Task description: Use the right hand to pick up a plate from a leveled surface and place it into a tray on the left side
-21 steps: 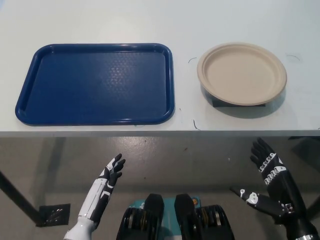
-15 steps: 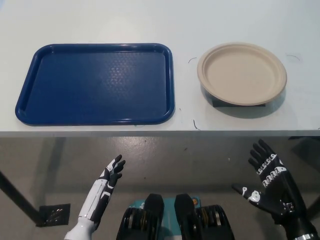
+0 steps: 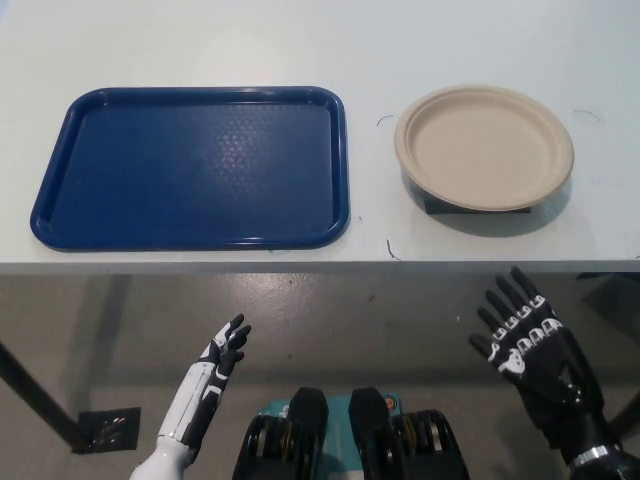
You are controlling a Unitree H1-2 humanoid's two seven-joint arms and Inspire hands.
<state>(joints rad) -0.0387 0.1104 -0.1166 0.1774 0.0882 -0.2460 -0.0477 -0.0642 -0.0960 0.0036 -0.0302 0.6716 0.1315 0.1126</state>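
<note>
A beige paper plate (image 3: pixel 484 147) rests on a small dark block on the white table, at the right. A blue tray (image 3: pixel 193 167) with nothing in it lies flat at the left of the table. My black right hand (image 3: pixel 527 347) is open, fingers spread, below the table's front edge and under the plate's side, well apart from it. Lower left, my white left hand (image 3: pixel 222 356) rests open below the table edge, holding nothing.
The table's front edge (image 3: pixel 320 266) runs across the picture between both hands and the objects. Small pen marks dot the tabletop near the plate. Below the table is grey floor with a dark table leg (image 3: pixel 35 395) at the far left.
My right hand has risen slightly and turned, its fingers now spread upward toward the table edge. The left hand has barely moved. Plate and tray are unchanged.
</note>
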